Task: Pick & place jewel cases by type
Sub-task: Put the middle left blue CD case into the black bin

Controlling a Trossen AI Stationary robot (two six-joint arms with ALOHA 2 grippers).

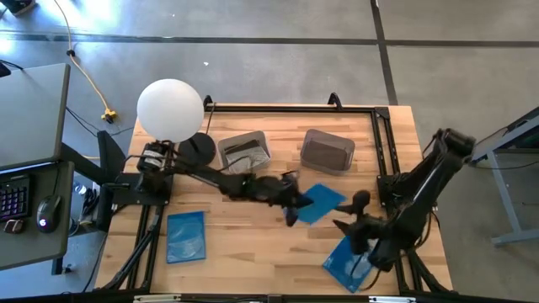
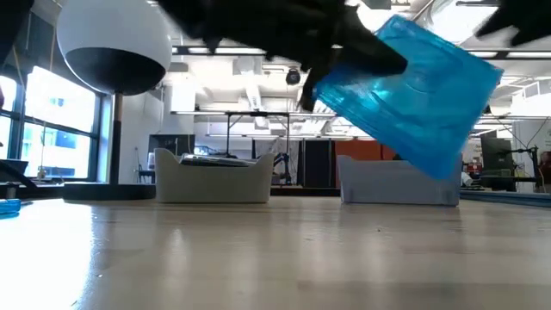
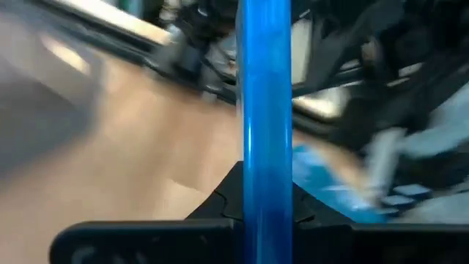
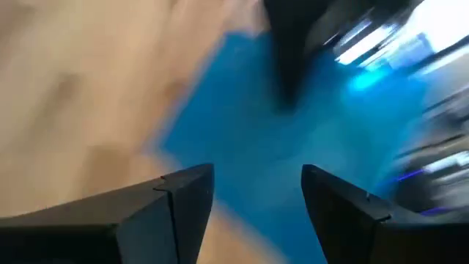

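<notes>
**Blue jewel case in carriage, left arm; sorting incomplete**

Step in hand: the left gripper (image 1: 295,204) reaches out over the middle of the bench with its fingers clamped on a translucent blue jewel case (image 1: 321,203). The low view shows this carried case (image 2: 411,90) tilted and well clear of the wood; the left wrist view shows it edge-on between the fingers. Judged a transport step, with placement not yet made.

The right gripper (image 1: 362,238) hovers over a second blue case (image 1: 347,263) lying flat near the bench's front right corner. Its fingers (image 4: 179,202) stand apart with nothing between them.

A third blue case (image 1: 186,236) lies flat at front left, well apart from the other two.

Two grey tubs stand toward the rear: the left tub (image 1: 244,151) holds dark items, which cannot be made out clearly; the right tub (image 1: 327,151) has a dark interior, contents not discernible.

Next move, as judged: the carried case must go to whichever tub takes the blue type, be levelled or angled to clear the rim, and be released only once inside. The two arms are near each other, so clearance needs care.

Surface and room: a light wooden bench (image 1: 253,252) in a dark frame, on a grey concrete floor. A white globe lamp (image 1: 170,108) stands at the rear left corner. A desk with keyboard (image 1: 15,198) and mouse sits beside the bench.
</notes>
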